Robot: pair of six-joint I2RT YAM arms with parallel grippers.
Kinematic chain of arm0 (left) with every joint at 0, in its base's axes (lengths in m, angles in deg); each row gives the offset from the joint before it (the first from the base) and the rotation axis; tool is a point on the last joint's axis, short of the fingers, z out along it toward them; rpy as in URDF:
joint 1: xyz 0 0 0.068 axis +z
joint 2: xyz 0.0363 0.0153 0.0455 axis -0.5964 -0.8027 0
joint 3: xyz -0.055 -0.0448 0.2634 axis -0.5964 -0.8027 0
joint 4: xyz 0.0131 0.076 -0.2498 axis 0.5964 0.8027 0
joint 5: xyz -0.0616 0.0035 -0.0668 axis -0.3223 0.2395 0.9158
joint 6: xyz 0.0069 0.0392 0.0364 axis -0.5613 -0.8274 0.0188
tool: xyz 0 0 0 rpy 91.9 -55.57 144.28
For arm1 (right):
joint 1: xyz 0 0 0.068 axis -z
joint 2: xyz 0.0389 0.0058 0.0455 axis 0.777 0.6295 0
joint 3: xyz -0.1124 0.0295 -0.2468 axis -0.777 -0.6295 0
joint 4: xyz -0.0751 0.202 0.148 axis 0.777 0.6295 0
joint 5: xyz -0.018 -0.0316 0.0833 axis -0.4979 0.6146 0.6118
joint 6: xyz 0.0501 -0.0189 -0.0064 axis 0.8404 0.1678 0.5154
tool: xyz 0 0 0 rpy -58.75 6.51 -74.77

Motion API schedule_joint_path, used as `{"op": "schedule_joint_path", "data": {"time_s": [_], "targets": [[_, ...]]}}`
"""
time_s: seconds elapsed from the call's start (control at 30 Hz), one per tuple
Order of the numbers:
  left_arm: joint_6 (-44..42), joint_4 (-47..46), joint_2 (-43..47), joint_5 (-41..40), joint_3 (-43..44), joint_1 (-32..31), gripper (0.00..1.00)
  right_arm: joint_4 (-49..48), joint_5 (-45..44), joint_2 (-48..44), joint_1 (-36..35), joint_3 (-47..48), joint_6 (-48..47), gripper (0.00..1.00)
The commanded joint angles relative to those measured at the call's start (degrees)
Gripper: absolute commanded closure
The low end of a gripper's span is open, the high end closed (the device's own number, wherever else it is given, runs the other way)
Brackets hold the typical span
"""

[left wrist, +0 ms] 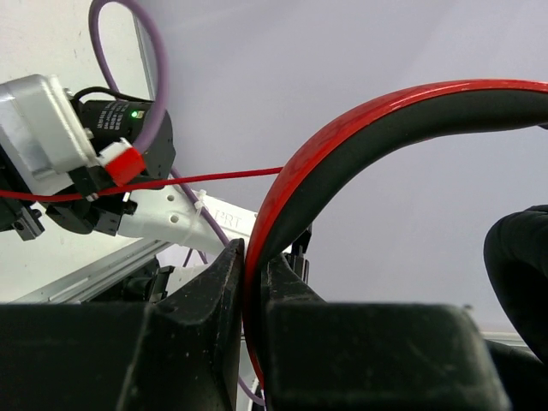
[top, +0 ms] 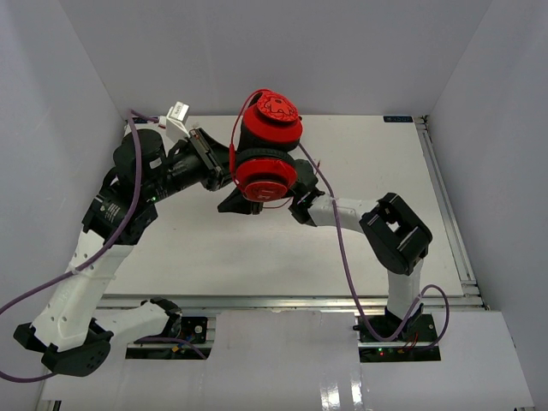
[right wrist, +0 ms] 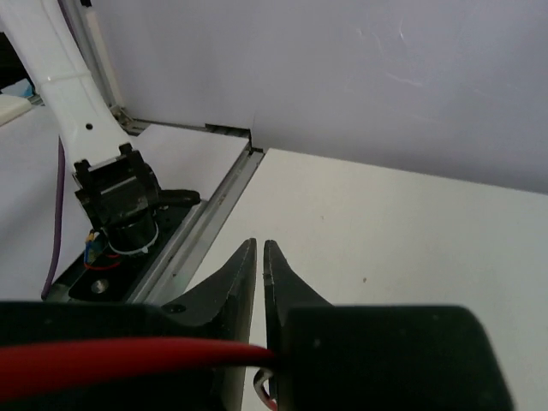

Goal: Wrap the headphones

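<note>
The red headphones [top: 266, 147] are held up above the table's middle, with one round earcup [top: 272, 114] behind and the other [top: 265, 175] in front. My left gripper [top: 214, 169] is shut on the red-black headband [left wrist: 360, 128], which is pinched between its fingers [left wrist: 224, 282]. The thin red cable [left wrist: 214, 178] runs taut across the left wrist view. My right gripper [top: 247, 202] sits just under the front earcup. Its jaws are nearly together, with the red cable [right wrist: 128, 360] clamped at their base.
The white table [top: 377, 163] has a metal rail [top: 445, 197] along its right edge and another [top: 282, 301] along the front. White walls enclose the back and sides. Purple arm cables [top: 342, 257] hang by both arms. The left arm's base [right wrist: 120, 205] shows in the right wrist view.
</note>
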Motion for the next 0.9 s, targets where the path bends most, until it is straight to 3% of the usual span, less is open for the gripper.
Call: {"op": "schedule_joint_path", "data": {"time_s": [0.0, 0.1, 0.2, 0.33, 0.53, 0.73, 0.77, 0.87], "targets": [[-0.33, -4.38, 2.78, -0.76, 3.00, -0.29, 1.00, -4.87, -0.14, -4.47, 0.27, -6.35, 6.63, 0.91], [-1.66, -4.98, 4.10, -2.90, 3.05, -0.27, 1.00, -7.75, 0.39, -8.04, 0.20, -11.52, 9.54, 0.92], [-3.01, -5.77, 5.30, -7.17, 2.70, -0.27, 1.00, -4.55, 0.27, -11.84, 0.29, -14.46, 8.93, 0.92], [-3.94, -8.91, 7.88, -12.61, -0.27, -0.27, 1.00, 20.18, -4.77, -19.68, 0.94, -15.09, -1.60, 0.92], [-3.86, -14.78, 11.55, -18.51, -5.76, -0.27, 1.00, 26.81, -5.22, -27.64, 4.70, -21.76, -6.59, 0.92], [-3.54, -18.23, 11.57, -36.33, -8.18, -0.27, 1.00, 45.19, -15.38, -34.73, 6.35, -21.70, -14.95, 0.92], [-2.53, -18.66, 11.57, -36.44, -8.77, -0.27, 1.00, 47.83, -15.43, -35.33, 6.51, -21.53, -16.85, 0.92], [-1.69, -19.48, 8.11, -46.87, -8.61, -0.27, 1.00, 59.18, -23.90, -37.59, 6.70, -19.20, -24.00, 0.92]]}}
